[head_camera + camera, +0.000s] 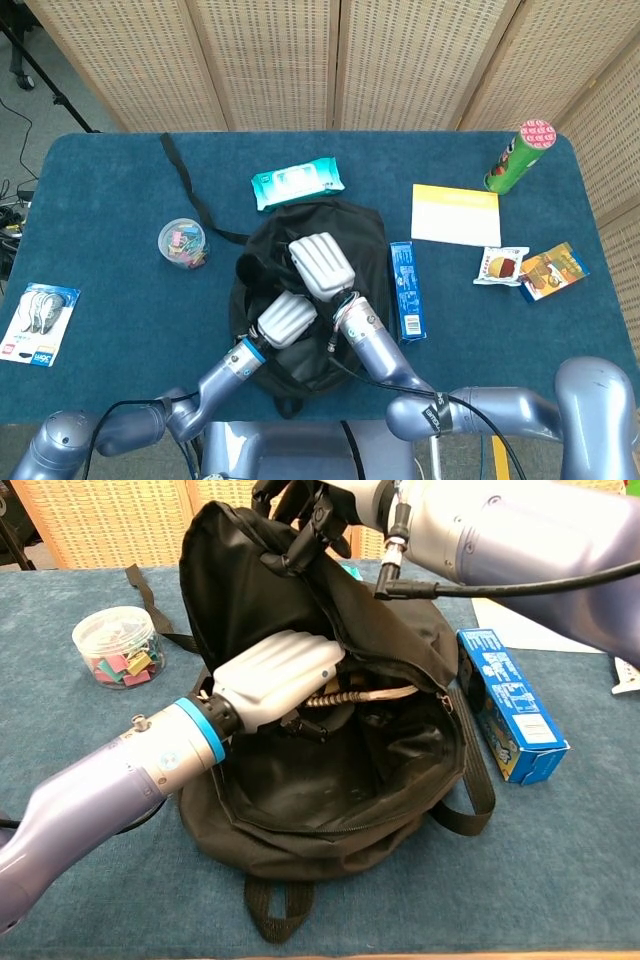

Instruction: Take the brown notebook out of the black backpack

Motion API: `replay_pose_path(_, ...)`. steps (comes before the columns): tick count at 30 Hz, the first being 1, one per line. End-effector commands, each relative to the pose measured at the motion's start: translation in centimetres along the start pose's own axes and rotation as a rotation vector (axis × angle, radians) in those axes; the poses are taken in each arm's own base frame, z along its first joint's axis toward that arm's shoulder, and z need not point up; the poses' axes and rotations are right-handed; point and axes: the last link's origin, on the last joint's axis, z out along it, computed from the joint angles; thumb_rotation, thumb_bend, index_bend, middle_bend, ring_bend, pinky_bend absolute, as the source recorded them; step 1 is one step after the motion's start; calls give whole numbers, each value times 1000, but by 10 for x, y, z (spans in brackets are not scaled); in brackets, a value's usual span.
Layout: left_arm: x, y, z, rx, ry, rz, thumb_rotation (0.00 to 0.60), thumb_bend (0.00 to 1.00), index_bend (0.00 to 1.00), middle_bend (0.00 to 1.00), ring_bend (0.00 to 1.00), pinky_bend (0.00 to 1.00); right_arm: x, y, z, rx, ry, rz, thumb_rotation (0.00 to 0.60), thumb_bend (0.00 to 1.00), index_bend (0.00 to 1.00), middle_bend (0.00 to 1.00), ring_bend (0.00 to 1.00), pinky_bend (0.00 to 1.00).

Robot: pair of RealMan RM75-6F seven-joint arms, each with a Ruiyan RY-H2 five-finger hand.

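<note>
Wicker screen panels (330, 60) behind a table with a teal cloth (120, 170). Black backpack (330, 780) sits centre-front, mouth unzipped and facing the chest camera. Right hand (320, 265) is on the upper flap, fingers (300, 510) clamped on the black fabric, holding it up and open. Left hand (275, 675) reaches into the opening, fingers curled down inside the bag; can't tell whether they grip anything. Brown notebook not identifiable: only a pale edge and a spiral-like strip (375, 693) show just under the left hand, inside the bag. Yellow-and-white pad (455, 214) lies right of the bag, blue box (510, 705) just beside the bag's right edge. Wipes pack (297, 183) behind the bag. Green chip can (520, 155) at the far right corner. Tub of coloured clips (117, 646) left of the bag. Two snack packets (530, 268) far right.
</note>
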Motion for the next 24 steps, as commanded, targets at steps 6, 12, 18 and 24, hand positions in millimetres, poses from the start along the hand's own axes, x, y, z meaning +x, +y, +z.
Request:
replay_pose_path(6, 13, -8, -15, -11, 55, -37, 600, 612, 753, 562, 456, 516, 1, 12, 2, -38, 16, 7, 600, 466, 657, 690, 702, 759)
replay_pose_path(12, 34, -14, -29, -25, 90, -93, 600, 611, 764, 572, 465, 521, 2, 20, 4, -56, 31, 0, 600, 466, 659, 690, 702, 760)
replay_pose_path(18, 51, -16, -41, -40, 111, -122, 600, 610, 771, 578, 469, 523, 2, 26, 6, -75, 39, -3, 600, 466, 659, 690, 702, 760)
replay_pose_path(24, 78, -11, -58, -47, 137, -244, 600, 610, 776, 583, 471, 523, -1, 38, 6, -102, 44, -27, 600, 466, 659, 690, 702, 759)
